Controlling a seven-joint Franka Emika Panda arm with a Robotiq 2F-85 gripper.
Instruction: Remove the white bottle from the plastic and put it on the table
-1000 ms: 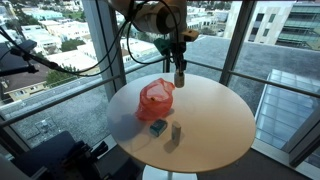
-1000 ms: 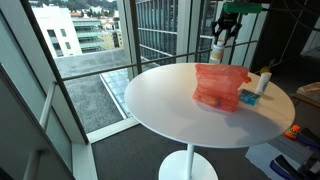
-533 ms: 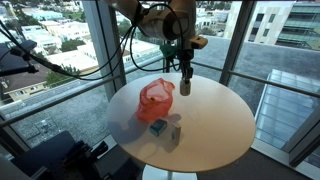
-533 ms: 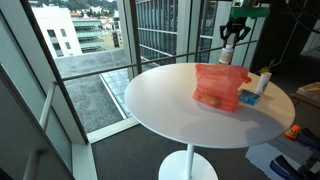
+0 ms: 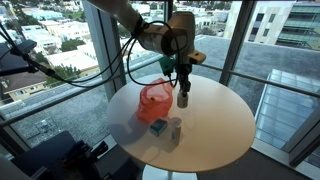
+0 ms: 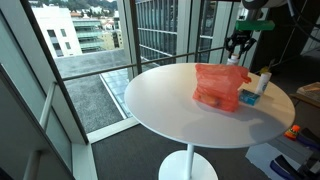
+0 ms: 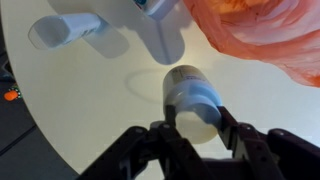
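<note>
My gripper is shut on the small white bottle and holds it well above the round beige table, beside the translucent red plastic bag. In the other exterior view the gripper holds the bottle behind the plastic, over the table. In the wrist view the bottle stands between the black fingers, its shadow on the table, with the plastic at the upper right.
A small teal block and a grey upright block stand near the plastic; both also show in the other exterior view, teal and grey. Window glass and rails surround the table.
The gripper has come down with the white bottle, closer to the tabletop beside the plastic.
</note>
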